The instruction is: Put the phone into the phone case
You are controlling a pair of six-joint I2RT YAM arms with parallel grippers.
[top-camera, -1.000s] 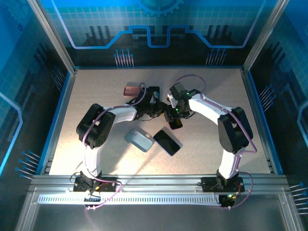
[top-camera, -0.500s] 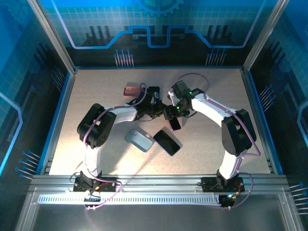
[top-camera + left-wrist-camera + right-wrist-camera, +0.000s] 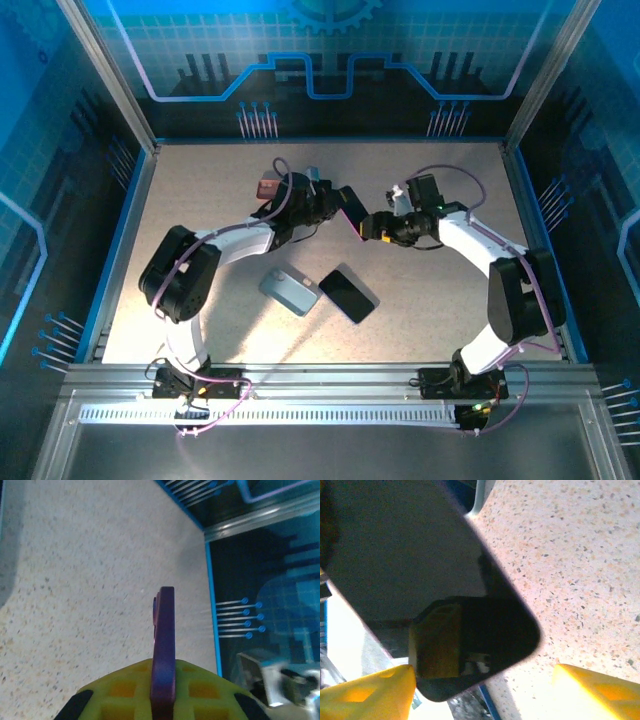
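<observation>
My left gripper point(image 3: 340, 206) is shut on a thin phone point(image 3: 352, 216) with a purple edge and holds it above the middle of the table. The left wrist view shows the phone point(image 3: 164, 640) edge-on, clamped between the yellow pads point(image 3: 117, 692). Its glossy dark face point(image 3: 420, 555) reflects a finger in the right wrist view. My right gripper point(image 3: 373, 226) stands open just right of the phone, and its yellow fingertips point(image 3: 580, 685) straddle the phone's lower corner. A grey-blue phone case point(image 3: 290, 291) lies flat on the table nearer the arms.
A flat black slab point(image 3: 347, 295) lies just right of the grey-blue case. A reddish case point(image 3: 268, 188) rests behind the left arm. Blue-edged walls point(image 3: 128, 230) close in the speckled table point(image 3: 440, 300) on the left, right and back.
The left gripper has lifted the phone and carried it back. The right gripper has opened wider and drawn off to the right, with its arm swung outward.
</observation>
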